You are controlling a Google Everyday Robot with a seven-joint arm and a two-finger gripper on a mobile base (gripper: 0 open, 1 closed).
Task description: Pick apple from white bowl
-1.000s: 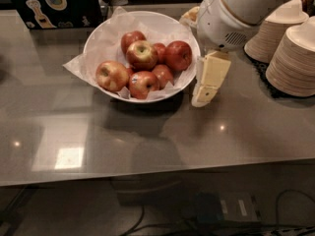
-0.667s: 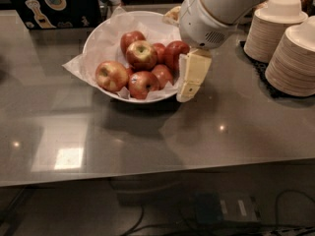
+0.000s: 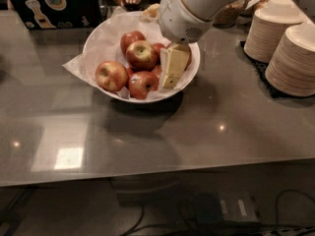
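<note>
Single view, set high over the near side of the grey table (image 3: 221,132) and tilted steeply down, facing toward its far edge. Close enough to fill most of the frame with tabletop, with the near edge across the lower third and cables (image 3: 295,196) below it. White bowl (image 3: 93,38) at upper centre, stacks of paper bowls (image 3: 290,53) cut off by the right edge. Arm coming in from the top edge, gripper (image 3: 170,77) just right of centre in the upper half, over the bowl's right side
</note>
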